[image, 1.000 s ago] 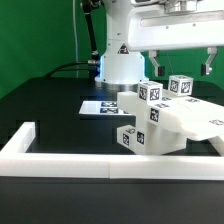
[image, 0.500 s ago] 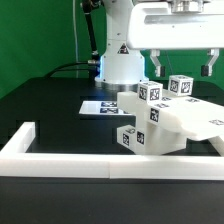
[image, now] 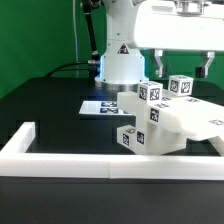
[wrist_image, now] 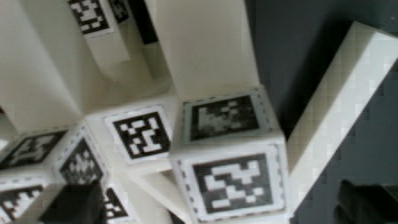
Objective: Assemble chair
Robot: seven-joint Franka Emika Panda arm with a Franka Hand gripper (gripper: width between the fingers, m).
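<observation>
I had the gripper (image: 181, 68) spread most of the way and holding nothing, hanging above the chair (image: 165, 122), which sat part-built on the black bench (image: 50, 110) just inside the border wall (image: 110, 160), in front of the marker board (image: 98, 106); I judged the wall kept it square

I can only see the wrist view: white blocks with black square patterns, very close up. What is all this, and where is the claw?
Observer: In the exterior view, those are white chair parts heaped on a black table.
Operator: And the claw?
Observer: The gripper hangs just above the heap, jaws open, holding nothing.
Operator: Is there anything else on the table?
Observer: A flat marker board lies on the exterior view's left of the heap, and a white border wall runs along the front.
</observation>
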